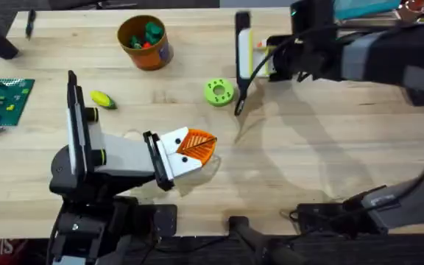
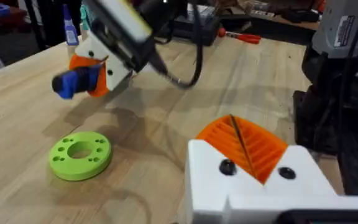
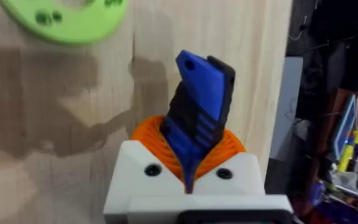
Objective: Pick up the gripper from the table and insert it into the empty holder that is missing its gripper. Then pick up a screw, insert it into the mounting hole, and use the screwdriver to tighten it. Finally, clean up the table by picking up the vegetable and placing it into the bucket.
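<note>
My right gripper point(image 1: 260, 59) hovers over the far side of the table point(image 1: 308, 147), shut on the blue screwdriver point(image 3: 197, 102), which stands between its orange pads point(image 3: 229, 146). The left wrist view shows the same screwdriver point(image 2: 73, 82) in that gripper point(image 2: 95, 71), just above the wood. My left gripper point(image 1: 201, 146) is low over the table's middle, its orange pads point(image 2: 263, 146) pressed together with nothing seen between them. The yellow vegetable point(image 1: 103, 99) lies at the left. Far left of centre stands the orange bucket point(image 1: 144, 42). The loose gripper, the empty holder and the screw are out of view.
A bright green disc point(image 1: 218, 91) point(image 2: 79, 155) lies between the two grippers. A black cable point(image 1: 238, 99) hangs from the right gripper towards the disc. A green brick plate point(image 1: 2, 99) sits at the left edge. The bucket holds several small toys.
</note>
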{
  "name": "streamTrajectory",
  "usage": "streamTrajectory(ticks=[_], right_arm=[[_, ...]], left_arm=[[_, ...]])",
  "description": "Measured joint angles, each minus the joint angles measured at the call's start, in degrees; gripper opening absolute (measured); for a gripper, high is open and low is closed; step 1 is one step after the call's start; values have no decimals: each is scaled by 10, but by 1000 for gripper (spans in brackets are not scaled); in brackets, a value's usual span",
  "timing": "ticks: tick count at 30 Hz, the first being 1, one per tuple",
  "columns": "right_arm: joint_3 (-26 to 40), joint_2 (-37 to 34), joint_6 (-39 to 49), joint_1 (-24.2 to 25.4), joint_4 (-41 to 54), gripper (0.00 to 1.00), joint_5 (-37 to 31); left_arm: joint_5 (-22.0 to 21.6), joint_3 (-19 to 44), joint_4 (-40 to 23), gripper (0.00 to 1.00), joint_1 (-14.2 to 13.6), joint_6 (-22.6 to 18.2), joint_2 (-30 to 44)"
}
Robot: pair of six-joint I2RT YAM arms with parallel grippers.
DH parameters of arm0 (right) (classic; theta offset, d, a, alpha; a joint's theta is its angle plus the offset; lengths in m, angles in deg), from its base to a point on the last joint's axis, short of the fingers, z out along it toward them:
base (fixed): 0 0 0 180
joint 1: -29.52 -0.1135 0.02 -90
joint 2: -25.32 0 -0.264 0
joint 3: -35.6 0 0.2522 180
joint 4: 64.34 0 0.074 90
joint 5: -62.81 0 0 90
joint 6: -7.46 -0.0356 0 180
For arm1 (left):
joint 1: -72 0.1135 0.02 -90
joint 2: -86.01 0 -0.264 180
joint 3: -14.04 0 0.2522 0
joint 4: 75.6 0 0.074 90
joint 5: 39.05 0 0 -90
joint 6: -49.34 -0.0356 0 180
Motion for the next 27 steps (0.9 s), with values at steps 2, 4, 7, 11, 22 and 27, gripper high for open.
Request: streamTrajectory(ticks=[2, 4, 7, 11, 22, 27], right_arm=[[0, -26, 32, 0, -13, 24, -20], [0, -47, 54, 1, -23, 24, -31], [0, -65, 77, 2, -31, 24, -44], [3, -65, 86, 3, -34, 252, -50], [21, -29, -54, 3, 57, 994, -59], [19, 16, -187, 0, 149, 994, -59]], left_arm=[[0, 0, 0, 6, 0, 0, 0], [0, 0, 0, 6, 0, 0, 0], [0, 0, 0, 6, 0, 0, 0], [0, 0, 0, 6, 0, 0, 0], [-6, 0, 1, 164, 0, -2, 0], [-9, 0, 1, 868, 0, -3, 0]])
